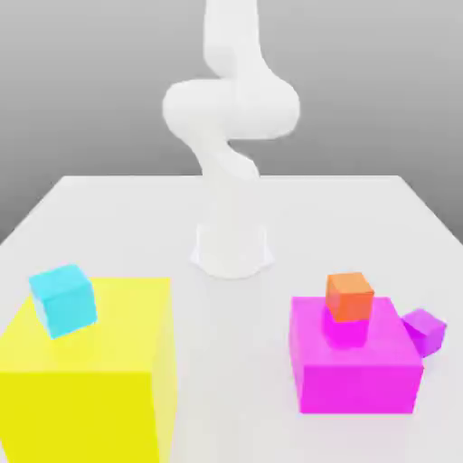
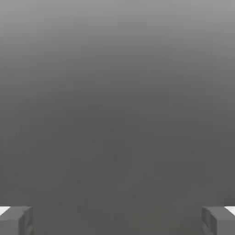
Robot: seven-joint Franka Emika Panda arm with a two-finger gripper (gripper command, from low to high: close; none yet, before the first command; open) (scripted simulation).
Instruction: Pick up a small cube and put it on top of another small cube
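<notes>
A small sky-blue cube point(image 1: 62, 299) rests tilted on the top face of the big yellow block point(image 1: 99, 380), near that block's far corner at the exterior view's left. The turquoise cube is out of the hand view. In the hand view my gripper point(image 2: 117, 220) is open. Its two grey fingertips point(image 2: 16, 219) stand far apart, with only plain grey background between them. The white arm point(image 1: 231, 108) rises from its base point(image 1: 232, 249) at the table's middle and bends upward out of the frame.
A magenta block point(image 1: 357, 366) stands at the exterior view's right, with a small orange cube point(image 1: 349, 297) on or just above its top. A small purple cube point(image 1: 425, 329) lies on the white table point(image 1: 108, 217) beside it.
</notes>
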